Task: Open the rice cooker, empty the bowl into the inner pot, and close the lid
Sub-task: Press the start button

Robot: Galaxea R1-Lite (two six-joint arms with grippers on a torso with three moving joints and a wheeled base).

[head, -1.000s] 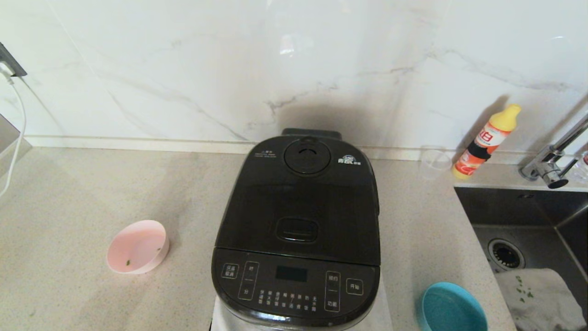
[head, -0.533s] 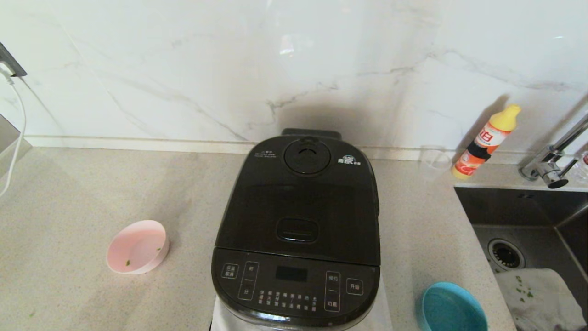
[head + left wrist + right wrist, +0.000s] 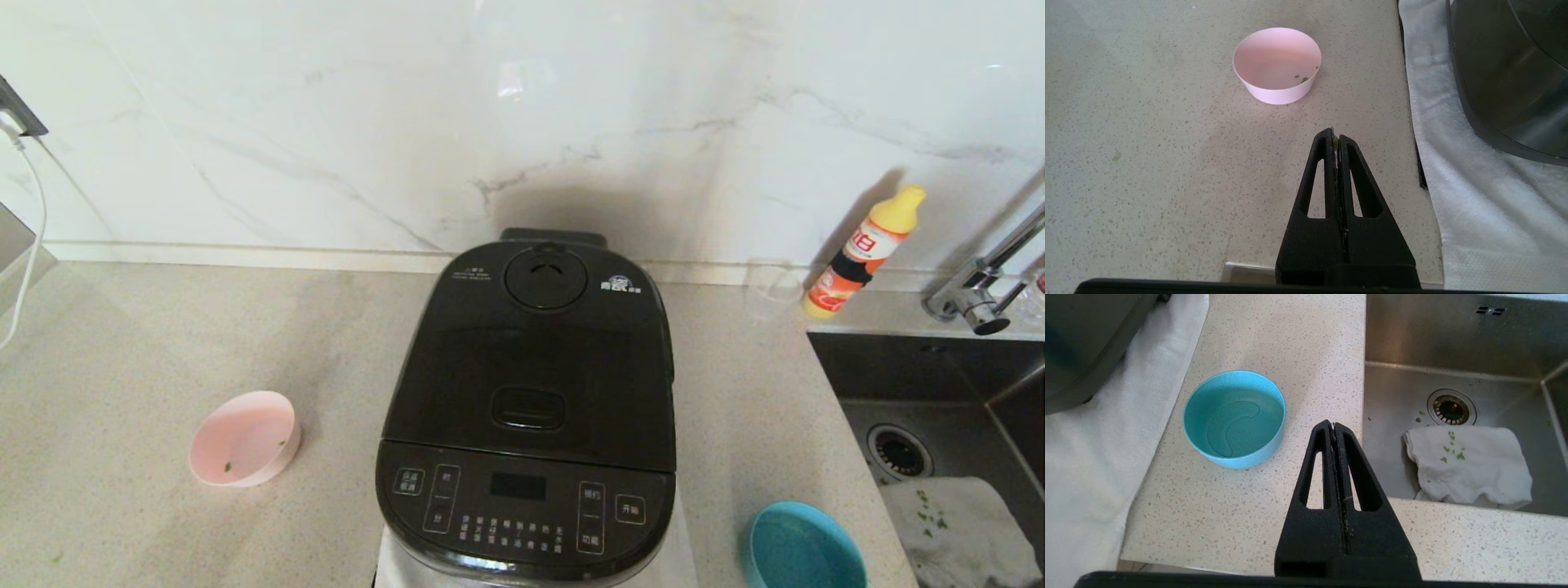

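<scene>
Bright, even light; the rice cooker (image 3: 529, 392) shadows the wall, perhaps slightly soft.

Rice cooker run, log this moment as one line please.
lid: shut on rice cooker | pink bowl: nearly empty, cooker's left | blue bowl: right | left gripper: shut, empty | right gripper: shut, empty

The lid (image 3: 535, 359) is down on the rice cooker (image 3: 526, 408), so the inner pot is hidden. The cooker's front base runs off the head view's lower edge. Neither arm shows in the head view. Past the left gripper (image 3: 1334, 136), the cooker's side is cut by the frame. Ahead of the right gripper (image 3: 1334, 425), the cloth (image 3: 1470, 465) in the sink (image 3: 1396, 375) carries green specks too small to identify.
</scene>
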